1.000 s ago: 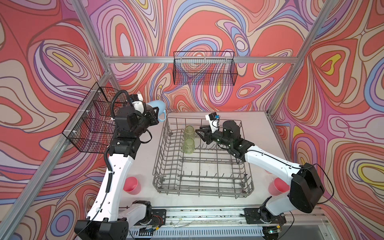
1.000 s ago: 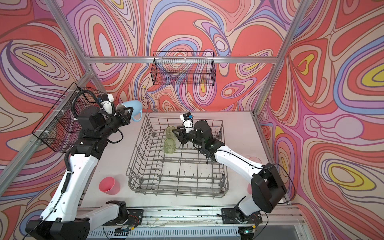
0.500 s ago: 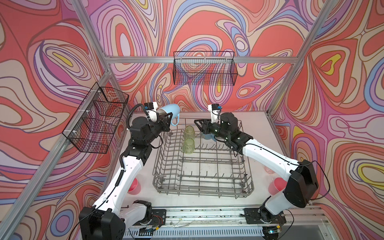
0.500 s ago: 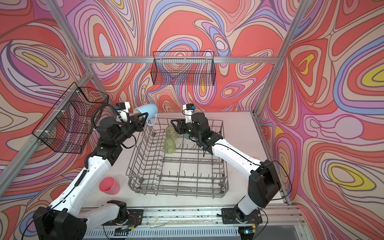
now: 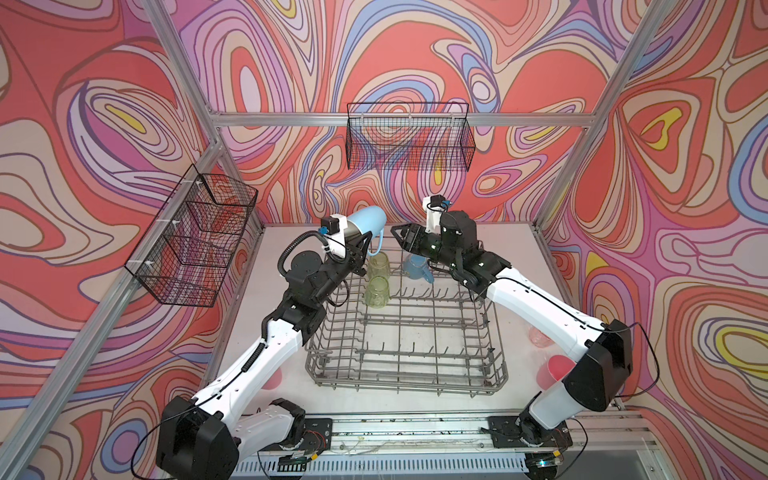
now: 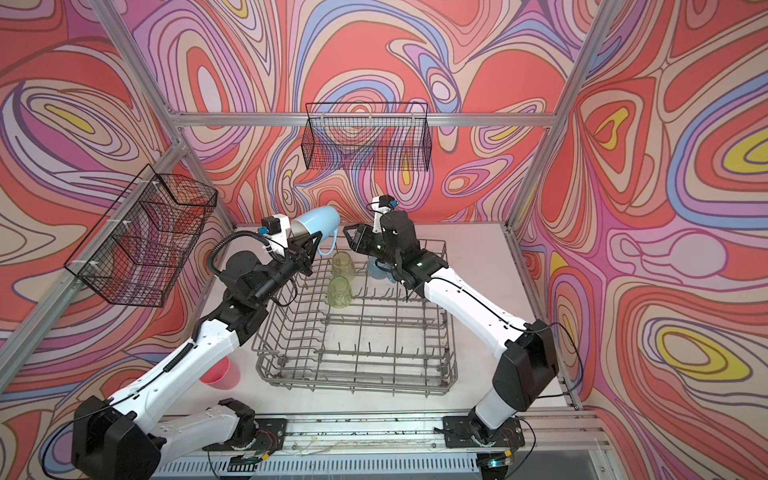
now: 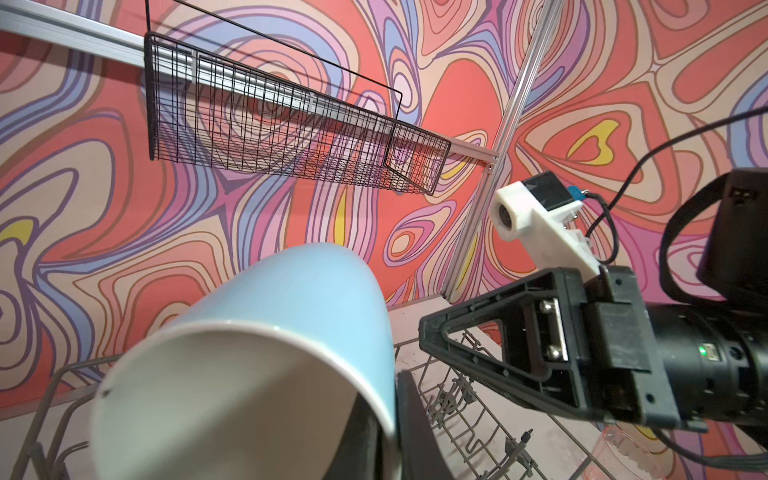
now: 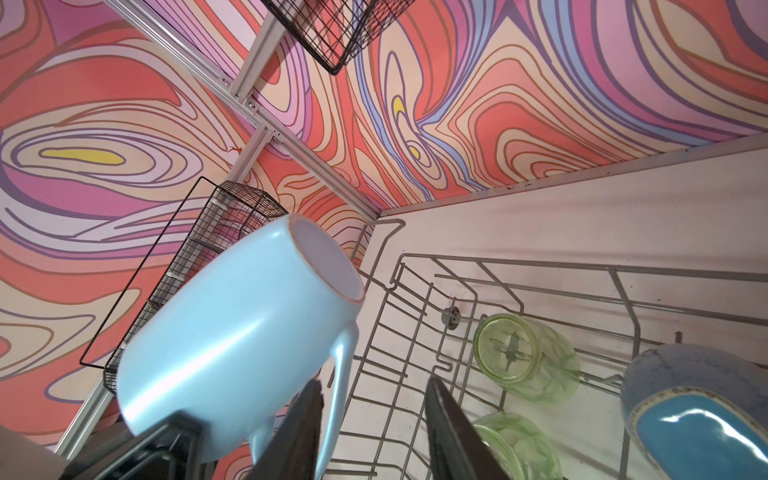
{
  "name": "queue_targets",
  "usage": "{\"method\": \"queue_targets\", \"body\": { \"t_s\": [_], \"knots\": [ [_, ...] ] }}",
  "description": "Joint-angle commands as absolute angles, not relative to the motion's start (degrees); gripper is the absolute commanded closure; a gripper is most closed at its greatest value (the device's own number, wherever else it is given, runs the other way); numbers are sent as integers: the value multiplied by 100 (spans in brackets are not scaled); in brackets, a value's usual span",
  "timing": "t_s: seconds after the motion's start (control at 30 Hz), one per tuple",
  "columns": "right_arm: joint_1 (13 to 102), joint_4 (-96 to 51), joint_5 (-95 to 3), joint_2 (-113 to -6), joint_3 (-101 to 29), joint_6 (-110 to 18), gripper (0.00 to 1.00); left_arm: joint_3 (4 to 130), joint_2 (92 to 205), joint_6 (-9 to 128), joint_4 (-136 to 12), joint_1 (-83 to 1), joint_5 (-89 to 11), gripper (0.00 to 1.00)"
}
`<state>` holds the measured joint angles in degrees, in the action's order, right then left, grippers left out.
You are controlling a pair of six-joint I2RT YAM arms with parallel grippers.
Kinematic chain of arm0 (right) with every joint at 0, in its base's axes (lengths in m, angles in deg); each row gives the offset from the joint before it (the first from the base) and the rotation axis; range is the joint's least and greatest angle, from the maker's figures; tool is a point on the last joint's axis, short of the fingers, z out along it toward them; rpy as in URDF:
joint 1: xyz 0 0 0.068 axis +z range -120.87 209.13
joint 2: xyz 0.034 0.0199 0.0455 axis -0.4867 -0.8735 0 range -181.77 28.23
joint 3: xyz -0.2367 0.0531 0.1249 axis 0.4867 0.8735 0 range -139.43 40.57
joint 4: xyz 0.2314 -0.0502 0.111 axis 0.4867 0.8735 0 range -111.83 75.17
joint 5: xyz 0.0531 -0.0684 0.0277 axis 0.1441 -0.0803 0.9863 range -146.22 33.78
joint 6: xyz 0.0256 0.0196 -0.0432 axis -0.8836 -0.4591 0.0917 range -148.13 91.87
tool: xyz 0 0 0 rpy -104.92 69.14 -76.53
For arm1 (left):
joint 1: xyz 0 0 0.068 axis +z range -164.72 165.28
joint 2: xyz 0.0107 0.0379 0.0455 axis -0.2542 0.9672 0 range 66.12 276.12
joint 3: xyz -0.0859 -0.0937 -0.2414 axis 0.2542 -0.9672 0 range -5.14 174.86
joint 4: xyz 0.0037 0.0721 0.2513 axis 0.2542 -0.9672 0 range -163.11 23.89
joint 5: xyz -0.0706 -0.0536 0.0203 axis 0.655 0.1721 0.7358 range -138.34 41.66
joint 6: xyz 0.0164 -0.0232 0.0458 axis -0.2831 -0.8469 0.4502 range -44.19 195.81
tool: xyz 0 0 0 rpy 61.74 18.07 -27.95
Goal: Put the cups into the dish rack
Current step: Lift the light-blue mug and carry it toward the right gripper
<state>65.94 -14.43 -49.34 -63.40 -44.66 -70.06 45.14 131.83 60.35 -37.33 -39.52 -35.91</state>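
Bright even light; wrist-cam foregrd blur

Left gripper clamps a mug; right gripper (jaws parted) faces it.

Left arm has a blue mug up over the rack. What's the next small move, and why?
Probably the left gripper should bring the mug's handle to the right gripper's parted jaws for a handover. It grips the mug by the rim, tilted above the rack's far-left corner; the right gripper is open, empty and close, so go slowly.
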Motion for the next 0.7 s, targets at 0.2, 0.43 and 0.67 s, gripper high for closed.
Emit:
{"method": "queue_targets", "body": {
  "t_s": [0.2,0.43,0.67],
  "knots": [
    [6605,-915,-4905,-6459,-4794,-6816,61,4489,13291,6708,-2391,-4288,-4046,100],
    [6604,-803,-4752,-6589,-4942,-6764,61,4548,13371,6837,-2383,-4416,-4035,100],
    [6606,-751,-4695,-6836,-5136,-6715,62,4592,13431,6868,-2366,-4478,-4106,100]
  ]
}}
